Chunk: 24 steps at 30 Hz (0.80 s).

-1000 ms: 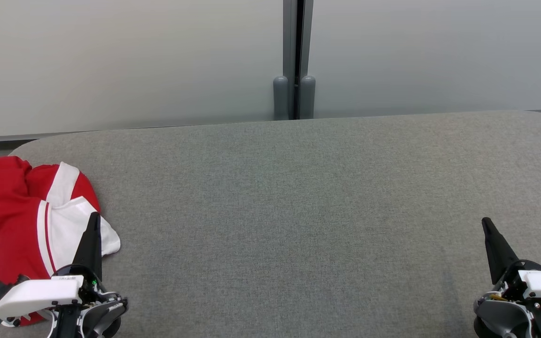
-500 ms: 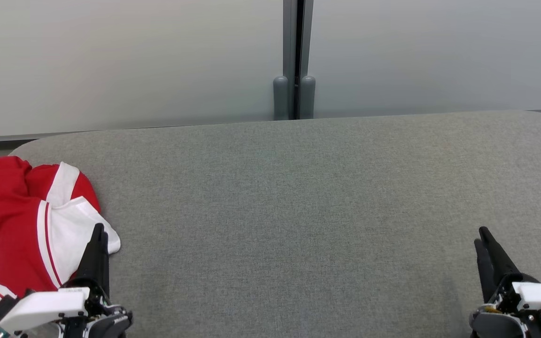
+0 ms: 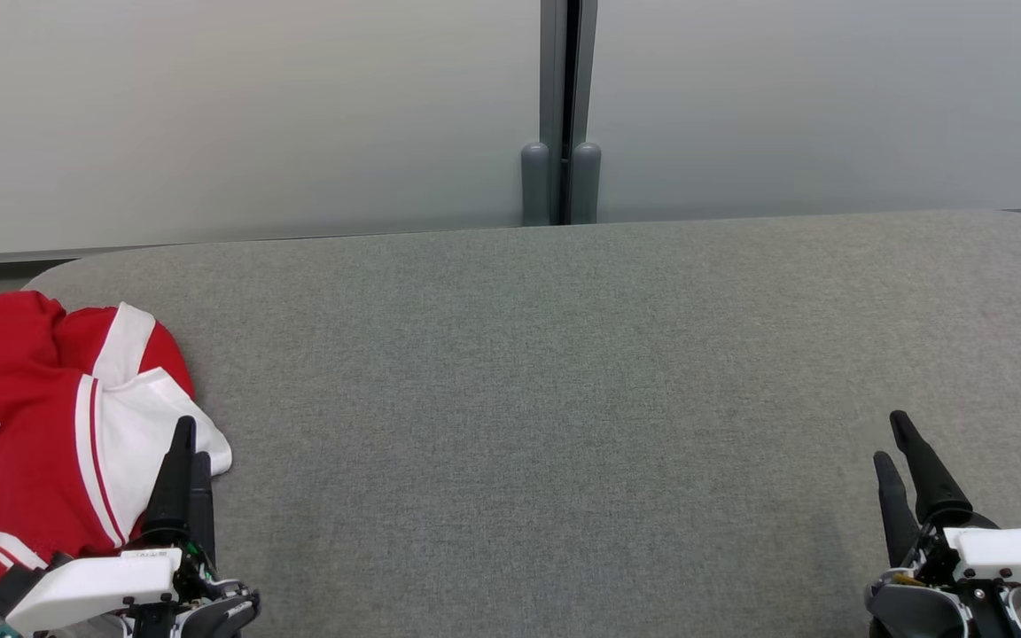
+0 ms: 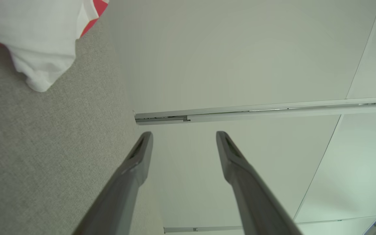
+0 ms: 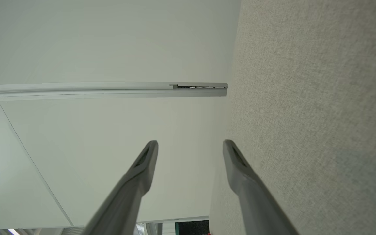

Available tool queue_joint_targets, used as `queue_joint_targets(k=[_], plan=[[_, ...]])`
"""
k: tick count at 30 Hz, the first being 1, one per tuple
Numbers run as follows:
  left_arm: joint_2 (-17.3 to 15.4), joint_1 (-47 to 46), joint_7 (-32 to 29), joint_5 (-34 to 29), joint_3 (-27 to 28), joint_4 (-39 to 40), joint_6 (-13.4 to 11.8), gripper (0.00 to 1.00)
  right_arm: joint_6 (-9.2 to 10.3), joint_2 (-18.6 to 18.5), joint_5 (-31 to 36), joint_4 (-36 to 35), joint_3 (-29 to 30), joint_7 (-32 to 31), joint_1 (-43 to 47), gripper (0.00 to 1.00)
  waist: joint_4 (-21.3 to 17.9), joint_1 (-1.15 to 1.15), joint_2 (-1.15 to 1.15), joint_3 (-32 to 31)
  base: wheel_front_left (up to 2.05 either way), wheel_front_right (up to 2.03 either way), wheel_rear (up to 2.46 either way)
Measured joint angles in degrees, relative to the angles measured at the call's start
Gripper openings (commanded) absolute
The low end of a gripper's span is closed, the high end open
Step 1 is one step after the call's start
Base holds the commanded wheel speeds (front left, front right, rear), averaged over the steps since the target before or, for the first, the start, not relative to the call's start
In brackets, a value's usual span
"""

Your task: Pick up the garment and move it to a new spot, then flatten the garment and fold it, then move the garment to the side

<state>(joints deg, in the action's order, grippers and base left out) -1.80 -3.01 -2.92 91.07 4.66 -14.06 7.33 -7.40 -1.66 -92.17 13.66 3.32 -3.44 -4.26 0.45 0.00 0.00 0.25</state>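
Note:
The red jersey garment (image 3: pixel 23 425) lies bunched at the left end of the grey cushioned surface (image 3: pixel 546 399), a white sleeve (image 3: pixel 143 443) folded over its right side and black letters at the left edge. My left gripper (image 3: pixel 191 443) hovers open at the right end of that sleeve, holding nothing. In the left wrist view the white sleeve (image 4: pixel 38 42) sits upper left, apart from my left gripper (image 4: pixel 183 138). My right gripper (image 3: pixel 892 443) stands open at the lower right, far from the garment; the right wrist view shows my right gripper (image 5: pixel 190 147) empty beside the cushion (image 5: pixel 305 98).
Pale wall panels (image 3: pixel 253 115) rise behind the cushion, with a grey vertical post (image 3: pixel 561 115) at the middle. The cushion's rounded far-left corner (image 3: pixel 58 270) lies just behind the garment. Wide bare fabric stretches between the two grippers.
The left gripper opened, staying close to the sleeve. The right gripper opened too, staying in about the same place. The camera shifted slightly.

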Motion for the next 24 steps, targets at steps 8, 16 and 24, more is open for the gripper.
queue_joint_targets(k=[8, 16, 24], plan=[[-0.1, 0.0, 2.0, -4.2, -0.5, 2.3, 0.0, 1.0, 0.0, -0.4, 3.1, -2.4, -2.1, 2.3, -0.6, 1.0, 0.3, 0.0, 0.0, 0.0, 0.0, 0.0, 0.0], [-0.2, 0.2, 3.8, -12.3, -0.8, 4.2, 0.0, 1.0, -0.01, -0.6, 8.0, -4.1, -3.8, 4.1, -1.1, 1.0, 0.5, 0.0, 0.0, 0.1, 0.0, 0.0, 0.0], [-0.3, 0.5, 5.5, -24.0, -1.5, 5.0, -0.5, 1.0, -0.01, -0.7, 15.2, -5.1, -5.0, 5.9, -1.5, 1.0, 0.7, 0.0, 0.0, 0.2, 0.0, 0.0, 0.0]])
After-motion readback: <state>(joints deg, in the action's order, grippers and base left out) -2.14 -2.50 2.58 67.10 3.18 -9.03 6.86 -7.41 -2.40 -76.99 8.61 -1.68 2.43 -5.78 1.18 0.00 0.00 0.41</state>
